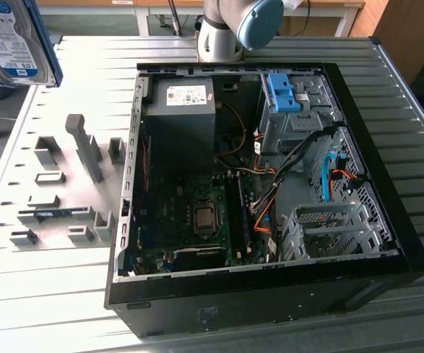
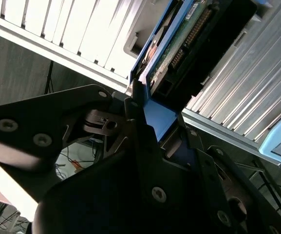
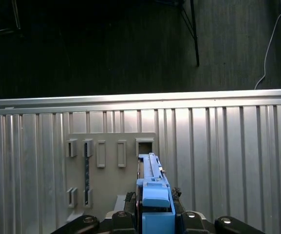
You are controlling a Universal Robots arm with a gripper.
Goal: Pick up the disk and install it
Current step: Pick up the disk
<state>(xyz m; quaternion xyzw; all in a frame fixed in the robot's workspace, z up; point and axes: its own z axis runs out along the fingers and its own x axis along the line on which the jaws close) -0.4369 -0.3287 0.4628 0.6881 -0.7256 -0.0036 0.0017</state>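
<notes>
Pickup done: I hold the disk [image 1: 12,40] clamped in the gripper [image 3: 156,217], clear of the rack [image 1: 65,158], not yet in the case [image 1: 270,309].

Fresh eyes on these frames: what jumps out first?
The open black computer case dominates the exterior view, motherboard and cables exposed. At that view's upper left the disk hangs in the air, label showing. In the second wrist view the gripper grips its blue-framed end.
</notes>
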